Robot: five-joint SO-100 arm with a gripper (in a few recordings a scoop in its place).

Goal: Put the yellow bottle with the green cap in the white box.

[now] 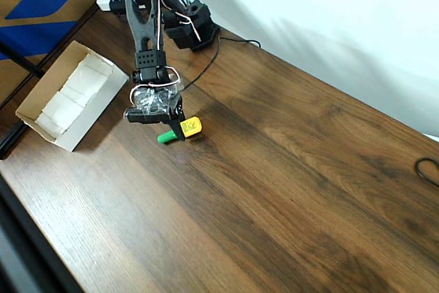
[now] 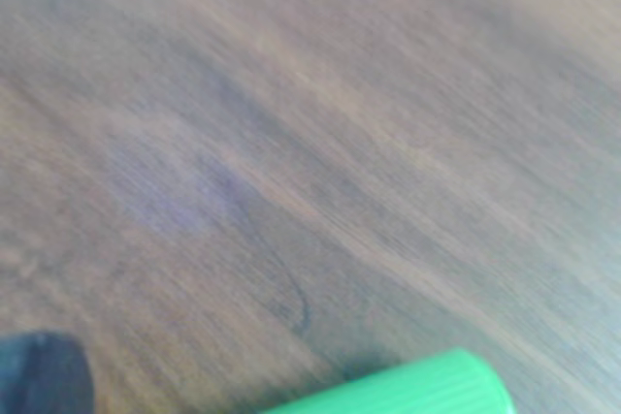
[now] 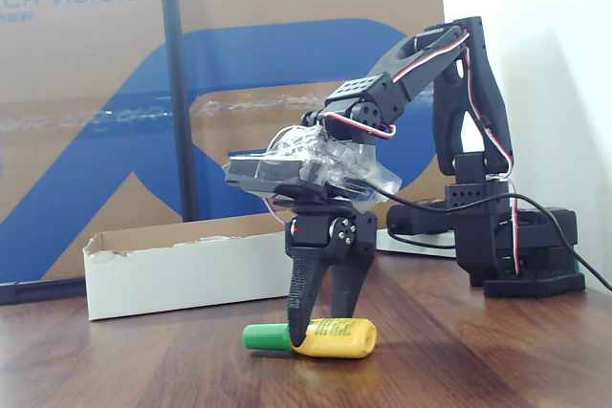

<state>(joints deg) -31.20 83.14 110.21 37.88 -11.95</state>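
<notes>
fig. legend: we see the tool [image 3: 325, 324] lowered at a slant over the yellow bottle with the green cap [image 3: 320, 337], which lies on its side on the wooden surface [image 1: 288, 169]. in the fixed view the jaws straddle the bottle near the neck, one finger in front, tips at surface level; spread apart w/ the body between them, so we read the tool as released, not yet clamped. we judge the slanted approach suits a flat-lying, rounded item: fingers can close across its narrow width. in the overhead view the bottle sits just below the tool, cap pointing toward approx 8 o'clock, label end toward 2 o'clock. the wrist view is blurred; the green cap fills its lower edge at approx 5 o'clock, w/ a dark finger tip [image 2: 44, 375] at 7 o'clock. the white box [image 1: 42, 88] rests open-top at approx 9–10 o'clock from the bottle in the overhead view, near but apart, its long side angled along the surface edge. we judge the step as pre-grasp; next comes closing, lift, carry to box. risk: the rounded body may slip or roll.
</notes>
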